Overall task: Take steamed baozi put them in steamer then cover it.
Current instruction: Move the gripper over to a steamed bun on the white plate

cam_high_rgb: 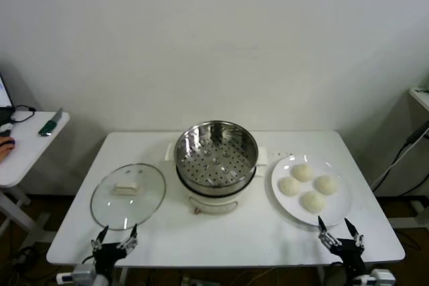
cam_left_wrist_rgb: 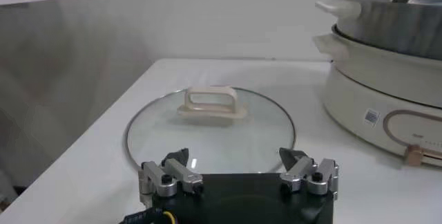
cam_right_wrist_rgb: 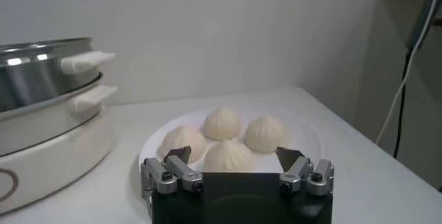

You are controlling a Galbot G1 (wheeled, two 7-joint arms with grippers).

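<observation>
Several cream-white baozi (cam_high_rgb: 308,187) lie on a white plate (cam_high_rgb: 340,205) at the table's right; they also show in the right wrist view (cam_right_wrist_rgb: 228,155). The steel steamer (cam_high_rgb: 216,157) stands empty on its white pot base (cam_high_rgb: 213,203) at the table's middle. The glass cover (cam_high_rgb: 128,193) with a cream handle (cam_left_wrist_rgb: 211,102) lies flat on the left. My right gripper (cam_high_rgb: 338,231) is open just in front of the plate. My left gripper (cam_high_rgb: 115,239) is open at the cover's near rim.
A side table (cam_high_rgb: 27,145) with a green tool stands at the far left. A cable (cam_high_rgb: 401,155) hangs at the far right. The table's front edge (cam_high_rgb: 221,259) runs just under both grippers.
</observation>
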